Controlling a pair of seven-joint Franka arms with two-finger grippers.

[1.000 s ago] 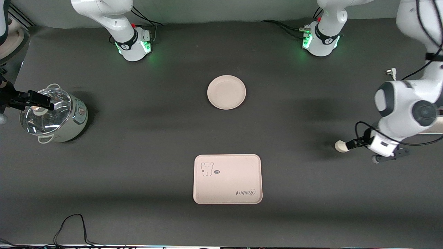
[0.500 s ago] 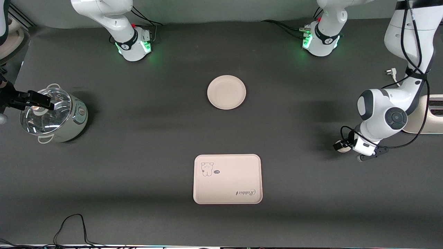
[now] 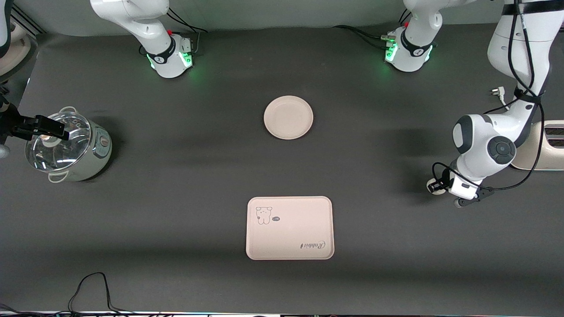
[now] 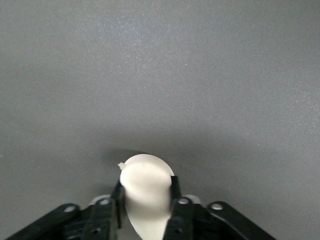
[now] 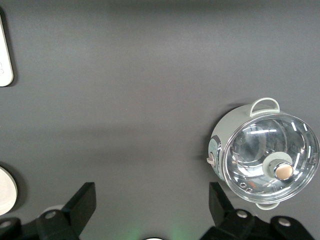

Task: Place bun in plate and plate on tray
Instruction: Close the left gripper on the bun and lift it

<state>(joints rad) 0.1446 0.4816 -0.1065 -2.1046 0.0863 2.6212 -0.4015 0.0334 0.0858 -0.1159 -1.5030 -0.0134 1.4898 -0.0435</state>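
Observation:
The small off-white bun [image 3: 433, 188] [image 4: 146, 182] lies on the dark table at the left arm's end. My left gripper [image 3: 439, 185] [image 4: 146, 192] is down at it, and both fingers press the bun's sides. The round cream plate [image 3: 288, 117] sits bare mid-table, nearer the robots' bases. The pinkish tray [image 3: 289, 227] with the Rabbit lettering lies nearer the front camera than the plate. My right gripper [image 3: 44, 128] [image 5: 150, 202] hangs open and holds nothing over the pot at the right arm's end, where the arm waits.
A pale green pot with a glass lid [image 3: 66, 145] [image 5: 265, 157] stands at the right arm's end. A cream toaster [image 3: 548, 147] and a white plug [image 3: 498, 91] lie past the left arm. A black cable [image 3: 92, 286] loops at the front edge.
The left arm swung in and came down over the bun, and its fingers closed from wide open onto the bun's sides. The right arm, plate and tray have not moved.

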